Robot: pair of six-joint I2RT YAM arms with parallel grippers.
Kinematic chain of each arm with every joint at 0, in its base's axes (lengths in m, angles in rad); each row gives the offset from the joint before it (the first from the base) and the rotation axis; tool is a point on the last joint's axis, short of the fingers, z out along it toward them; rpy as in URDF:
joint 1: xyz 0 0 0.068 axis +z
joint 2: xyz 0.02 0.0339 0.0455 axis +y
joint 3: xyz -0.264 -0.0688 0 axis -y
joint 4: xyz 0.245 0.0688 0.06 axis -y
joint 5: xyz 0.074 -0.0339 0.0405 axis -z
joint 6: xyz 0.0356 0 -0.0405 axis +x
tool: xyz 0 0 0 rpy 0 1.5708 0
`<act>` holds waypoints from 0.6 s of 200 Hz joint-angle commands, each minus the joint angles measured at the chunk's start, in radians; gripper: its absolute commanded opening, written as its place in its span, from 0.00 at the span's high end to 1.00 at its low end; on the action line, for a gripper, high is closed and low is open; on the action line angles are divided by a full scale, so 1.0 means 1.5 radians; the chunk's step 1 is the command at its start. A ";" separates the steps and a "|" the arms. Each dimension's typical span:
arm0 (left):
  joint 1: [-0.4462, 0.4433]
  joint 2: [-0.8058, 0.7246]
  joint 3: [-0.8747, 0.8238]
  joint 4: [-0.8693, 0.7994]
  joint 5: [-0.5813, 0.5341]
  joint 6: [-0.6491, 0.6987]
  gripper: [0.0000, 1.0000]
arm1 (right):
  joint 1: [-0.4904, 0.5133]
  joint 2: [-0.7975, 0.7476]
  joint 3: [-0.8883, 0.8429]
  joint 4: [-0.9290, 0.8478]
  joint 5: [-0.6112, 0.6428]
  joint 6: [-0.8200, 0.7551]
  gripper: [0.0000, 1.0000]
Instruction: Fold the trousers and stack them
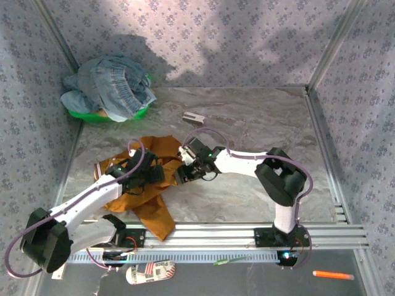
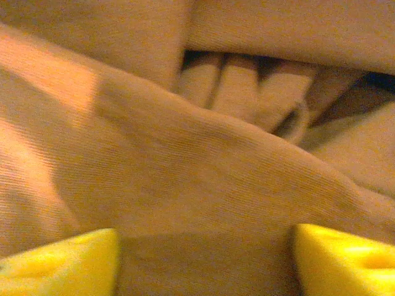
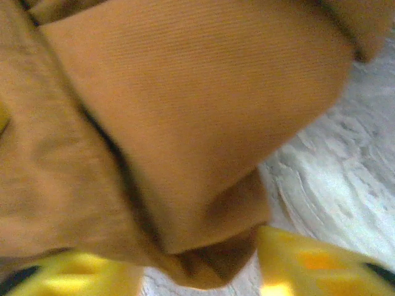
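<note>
**Yellow fingertips astride ochre cloth**

Yellow fingers (image 2: 62, 262) of the left gripper (image 2: 203, 253) stand apart, with a smooth swell of finely ribbed cloth between them. Whether they pinch it I cannot tell. Behind them the cloth bunches into soft pleats and a small loop.

The table (image 1: 259, 191) has a grey-veined, marble-look top. Blue patterned walls (image 1: 247, 37) in metal frames close its far, left and right sides, and a ribbed rail (image 1: 216, 234) runs along the near edge. The trousers (image 1: 151, 209) lie crumpled left of centre, matte and soft. One leg reaches toward the rail and its end touches it. From the heap's right edge, bare marble stretches to the right wall.

From above, the left gripper (image 1: 159, 173) is down on the middle of the heap and the right gripper (image 1: 182, 173) is at its right edge, the two close together. The right gripper (image 3: 197, 265) also has its fingers (image 3: 308, 259) parted, either side of a rounded fold that overhangs the marble. Grip or no grip, I cannot tell.

In the far left corner a denim heap (image 1: 111, 86) sits in a green bowl (image 1: 80, 114), well apart from the trousers. A small grey block (image 1: 193, 117) lies behind the right gripper. An orange pen (image 1: 333, 275) lies in front of the rail.
</note>
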 commanded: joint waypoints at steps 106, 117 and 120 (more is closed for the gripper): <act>0.037 -0.032 0.174 -0.052 0.012 0.095 1.00 | -0.092 -0.222 0.178 -0.194 0.222 -0.096 1.00; 0.037 -0.039 0.180 -0.054 0.001 0.090 1.00 | -0.088 -0.209 0.232 -0.222 0.202 -0.112 1.00; 0.037 -0.041 0.179 -0.055 -0.006 0.088 1.00 | -0.087 -0.202 0.245 -0.229 0.197 -0.113 1.00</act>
